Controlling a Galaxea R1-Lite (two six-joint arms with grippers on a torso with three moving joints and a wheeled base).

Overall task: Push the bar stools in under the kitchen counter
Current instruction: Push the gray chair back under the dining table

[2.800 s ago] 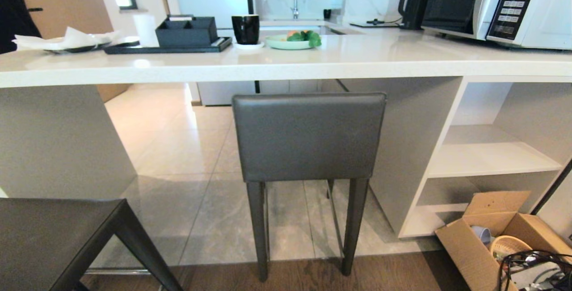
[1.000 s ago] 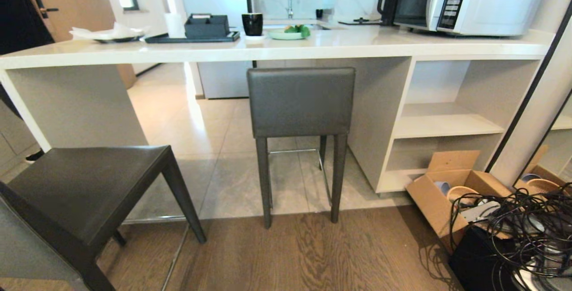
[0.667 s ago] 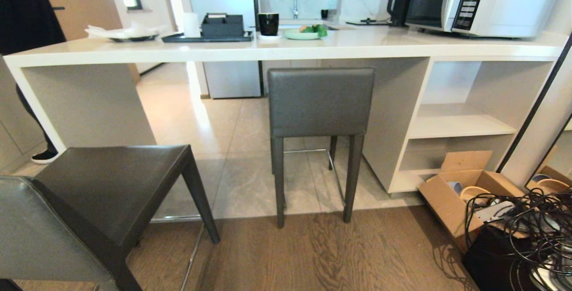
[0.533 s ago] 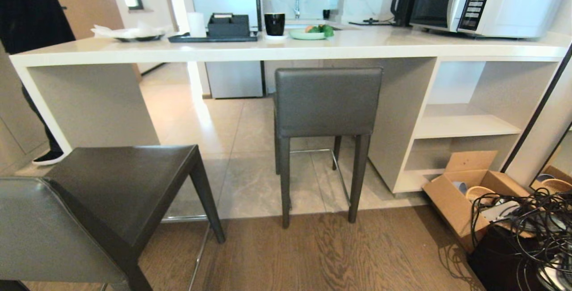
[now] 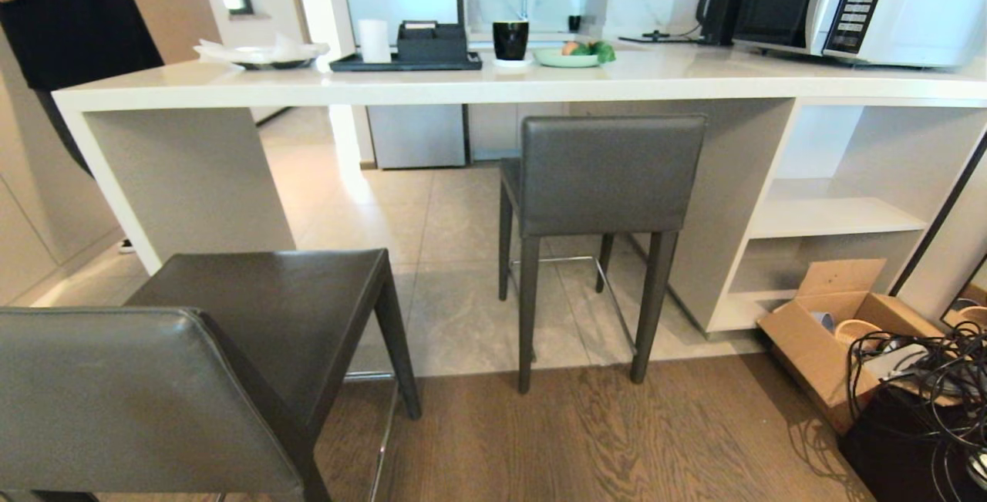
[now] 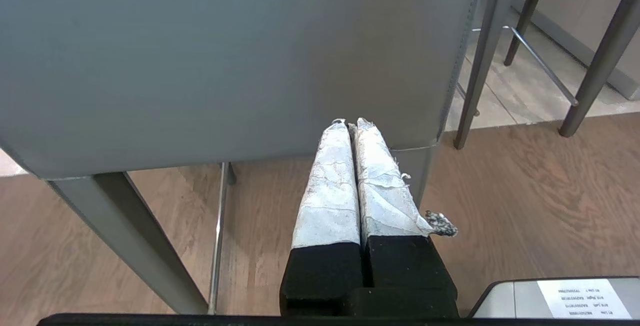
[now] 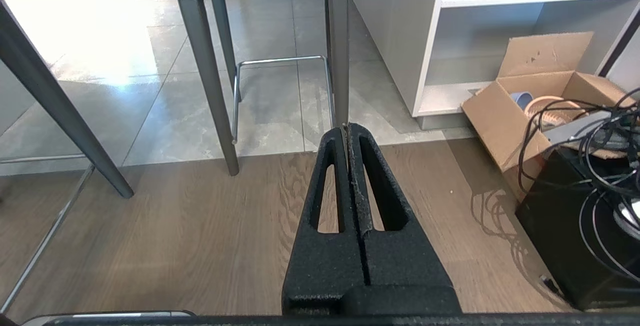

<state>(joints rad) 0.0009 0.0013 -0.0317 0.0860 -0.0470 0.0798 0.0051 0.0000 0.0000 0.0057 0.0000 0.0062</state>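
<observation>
- Since the earlier frames the head view swings and pulls back: both stools slide to the right in frame, and the near stool's backrest now shows. This reads as camera motion, not stools moving.
- Far stool (image 5: 609, 178): at 1 o'clock of the head view, seat tucked under the kitchen counter (image 5: 493, 85), backrest flush with the slab's front edge, rear legs on the line between tile and wood floor.
- Near stool (image 5: 208, 348): at 8 o'clock, well clear of the counter, whole seat exposed, backrest closest to the camera.
- Left gripper (image 6: 352, 123): white-wrapped fingers pressed together, nothing between them; tips right at the lower edge of the near stool's backrest (image 6: 225, 55). Contact cannot be confirmed.
- Right gripper (image 7: 347, 126): black fingers closed flat on each other, empty; hangs over the wood floor, pointing toward the far stool's legs (image 7: 210, 80), apart from them.
- Countertop: microwave (image 5: 864, 1) at 2 o'clock, kettle (image 5: 717, 12), black cup (image 5: 510, 39), green plate (image 5: 567, 57), dark tray (image 5: 405, 61).
- Cardboard box (image 5: 833, 332) and cable tangle (image 5: 917, 379) at 4 o'clock on the floor.
- Person in dark top (image 5: 77, 16) at 10 o'clock beyond the counter's end.
</observation>
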